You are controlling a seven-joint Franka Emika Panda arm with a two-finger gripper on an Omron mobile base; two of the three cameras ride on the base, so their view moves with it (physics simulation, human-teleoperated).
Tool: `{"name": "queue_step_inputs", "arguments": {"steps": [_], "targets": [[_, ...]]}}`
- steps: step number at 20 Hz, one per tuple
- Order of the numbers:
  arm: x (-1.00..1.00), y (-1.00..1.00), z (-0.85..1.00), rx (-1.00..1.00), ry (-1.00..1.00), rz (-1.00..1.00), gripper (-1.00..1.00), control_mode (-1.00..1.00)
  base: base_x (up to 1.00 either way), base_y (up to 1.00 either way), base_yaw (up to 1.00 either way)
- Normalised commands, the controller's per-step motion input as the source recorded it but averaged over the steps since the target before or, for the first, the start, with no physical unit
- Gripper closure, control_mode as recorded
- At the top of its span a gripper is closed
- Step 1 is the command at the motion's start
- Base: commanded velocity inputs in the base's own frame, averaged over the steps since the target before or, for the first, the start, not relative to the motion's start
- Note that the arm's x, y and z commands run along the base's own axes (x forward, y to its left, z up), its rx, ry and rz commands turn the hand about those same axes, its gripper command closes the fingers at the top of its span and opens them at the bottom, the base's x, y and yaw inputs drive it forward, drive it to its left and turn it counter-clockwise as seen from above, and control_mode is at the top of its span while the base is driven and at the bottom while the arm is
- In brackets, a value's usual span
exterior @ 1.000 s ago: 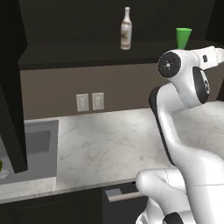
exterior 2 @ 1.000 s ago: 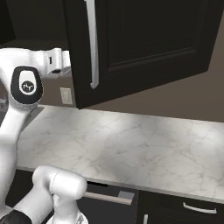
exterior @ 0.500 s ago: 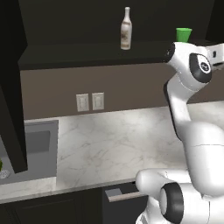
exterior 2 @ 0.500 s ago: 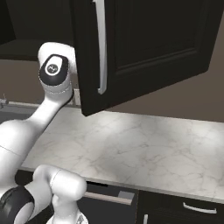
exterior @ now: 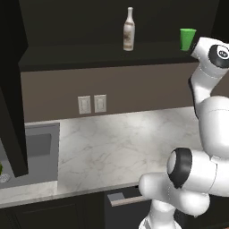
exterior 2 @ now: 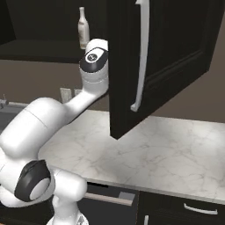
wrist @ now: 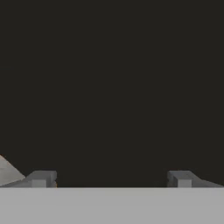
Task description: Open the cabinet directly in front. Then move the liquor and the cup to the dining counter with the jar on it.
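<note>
- The near-black wall cabinet stands open, and its shelf carries both things of the task.
- The slim pale beige bottle of liquor stands upright about midway along the shelf, near its front edge; from the right base view it shows just above the arm's white wrist joint.
- The small bright green tapered cup stands upright near the right end of the same shelf, well apart from the bottle and just beside the arm's upper joint.
- The cabinet's right door, dark and panelled with a long silver bar handle, hangs swung out over the white-grey veined marble worktop.
- The left door hangs open at the left edge, over a grey sink set in the worktop's left end.
- Two pale wall sockets sit on the brown back wall below the shelf.
- The two-finger gripper has its grey fingertips spread wide with nothing between them, facing a plain dark surface.
- A dark dishwasher under the worktop's front edge stands shut.
</note>
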Motion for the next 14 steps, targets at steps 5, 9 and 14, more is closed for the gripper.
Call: {"name": "queue_step_inputs", "arguments": {"steps": [5,9,14], "targets": [[0.0,-0.88,0.0,0.15,-0.05,0.08,-1.0,-1.0,0.0,0.0,0.0],[0.0,-0.57,0.0,0.08,0.0,0.2,-1.0,-1.0,0.0,0.0,0.0],[-0.27,0.62,-0.05,-0.11,-0.3,0.3,-1.0,-1.0,0.0,0.0,0.0]]}}
